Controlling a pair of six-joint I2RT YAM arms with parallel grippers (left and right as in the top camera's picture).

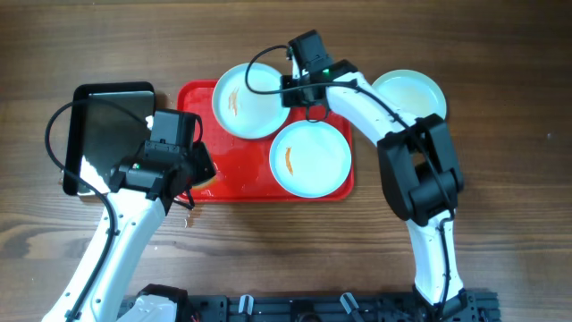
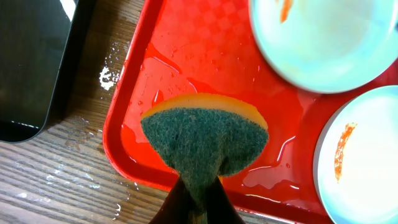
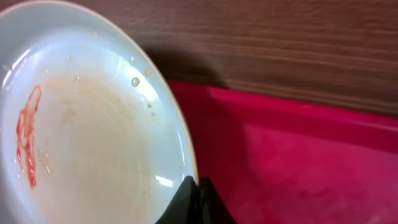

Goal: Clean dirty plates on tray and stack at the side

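Glossy, wet red plastic tray (image 2: 205, 37); smooth glazed pale blue-white plates (image 1: 322, 165); rough fibrous green-and-yellow sponge (image 2: 205, 140); matt grained wooden table (image 1: 500, 250)

We look down on a wooden table (image 1: 500, 107) that fills the overhead view from edge to edge. Its top is a dark brown with a warm cast. The grain runs in long streaks from left to right, with lighter and darker bands alternating. In the left wrist view we see the wood close up, where it looks greyer, with pale wet flecks and a small white splash (image 2: 107, 77) lying on it. In the right wrist view the grain shows as fine horizontal lines. The light is soft and even, and the shadows that fall on the table have blurred edges. A black glossy tray (image 1: 107, 116) at the table's left mirrors a bright patch of that light.
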